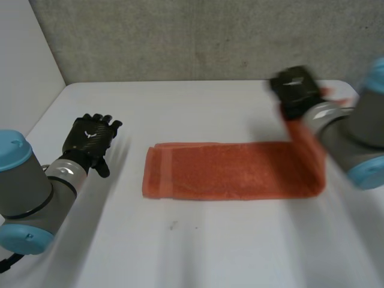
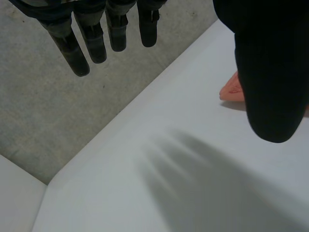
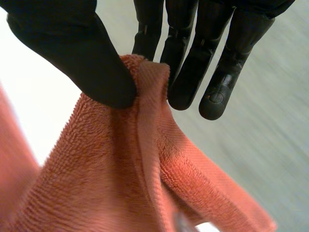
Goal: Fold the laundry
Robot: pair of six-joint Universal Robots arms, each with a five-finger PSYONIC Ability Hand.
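An orange towel (image 1: pixel 228 171) lies folded into a long strip across the middle of the white table (image 1: pixel 198 246). Its right end rises off the table to my right hand (image 1: pixel 295 91), which pinches that end of the towel (image 3: pixel 145 159) between thumb and fingers (image 3: pixel 188 77). My left hand (image 1: pixel 90 137) hovers left of the towel with straight fingers (image 2: pixel 79 48) and holds nothing. A corner of the towel (image 2: pixel 231 90) peeks out beside its thumb.
A grey wall (image 1: pixel 198 36) runs behind the table's far edge, and a white panel (image 1: pixel 27 66) stands at the far left. Bare table lies in front of the towel and around my left hand.
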